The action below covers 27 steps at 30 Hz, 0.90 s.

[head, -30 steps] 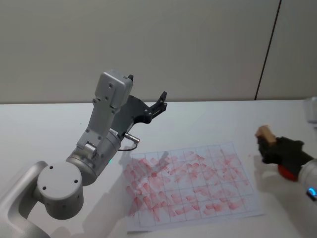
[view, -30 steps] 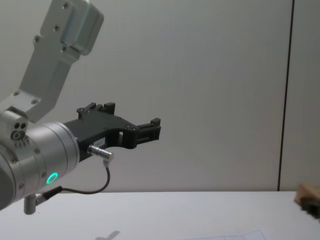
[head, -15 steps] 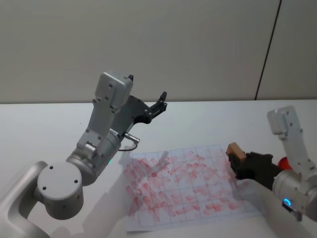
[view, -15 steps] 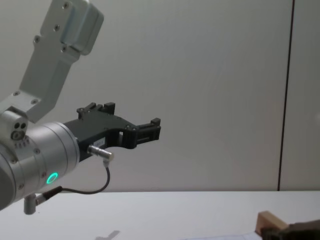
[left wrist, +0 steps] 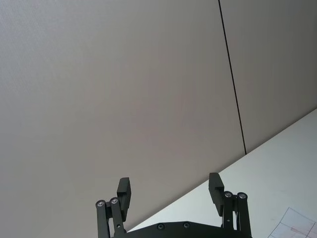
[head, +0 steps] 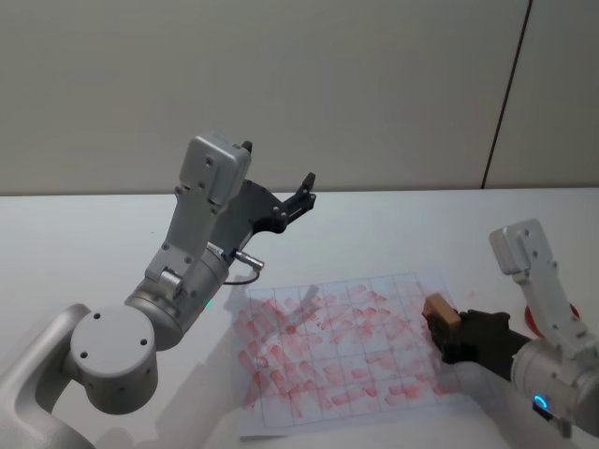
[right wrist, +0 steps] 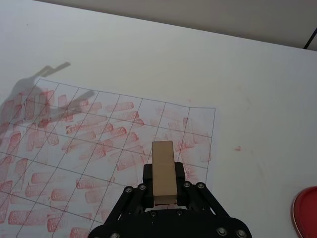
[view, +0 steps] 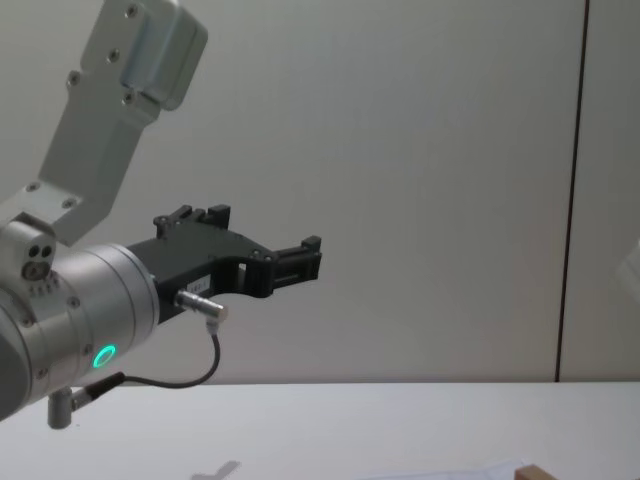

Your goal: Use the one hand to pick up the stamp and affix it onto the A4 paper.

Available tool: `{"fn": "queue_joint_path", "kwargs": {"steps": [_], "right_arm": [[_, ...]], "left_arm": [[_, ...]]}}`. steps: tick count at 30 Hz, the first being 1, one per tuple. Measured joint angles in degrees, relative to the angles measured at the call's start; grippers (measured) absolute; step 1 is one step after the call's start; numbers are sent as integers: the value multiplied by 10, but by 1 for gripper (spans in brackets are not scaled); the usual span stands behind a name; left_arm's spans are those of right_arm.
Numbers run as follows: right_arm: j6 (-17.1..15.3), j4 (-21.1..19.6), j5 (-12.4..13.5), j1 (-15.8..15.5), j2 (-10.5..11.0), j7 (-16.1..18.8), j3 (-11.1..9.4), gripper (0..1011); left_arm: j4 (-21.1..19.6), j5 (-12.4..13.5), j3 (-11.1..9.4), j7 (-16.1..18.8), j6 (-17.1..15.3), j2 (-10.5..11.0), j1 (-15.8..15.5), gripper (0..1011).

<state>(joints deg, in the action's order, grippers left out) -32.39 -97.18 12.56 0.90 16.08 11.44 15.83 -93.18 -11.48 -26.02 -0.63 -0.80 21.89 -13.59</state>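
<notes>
My right hand (right wrist: 163,174) is clamped on the stamp (right wrist: 163,158), 1 finger on each side, the block projecting past the fingertips. It is positioned over the right edge of the paper (head: 337,360); contact with the sheet cannot be determined. The paper lies flat on the table (head: 75,234), its grid covered in red prints (head: 309,327). Farther left, my left gripper (left wrist: 169,188) is raised above the table, fingers wide apart.
</notes>
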Motion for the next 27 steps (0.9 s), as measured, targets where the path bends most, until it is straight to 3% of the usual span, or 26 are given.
{"fn": "queue_joint_path", "kwargs": {"steps": [11,27], "right_arm": [[-8,-6,-7,-13,11,15,2,221],[1,29,-26,-6,8,52,11,221]], "left_arm": [[0,0,0,0,0,0,0,1001],[0,0,0,0,0,0,0,1001]]}}
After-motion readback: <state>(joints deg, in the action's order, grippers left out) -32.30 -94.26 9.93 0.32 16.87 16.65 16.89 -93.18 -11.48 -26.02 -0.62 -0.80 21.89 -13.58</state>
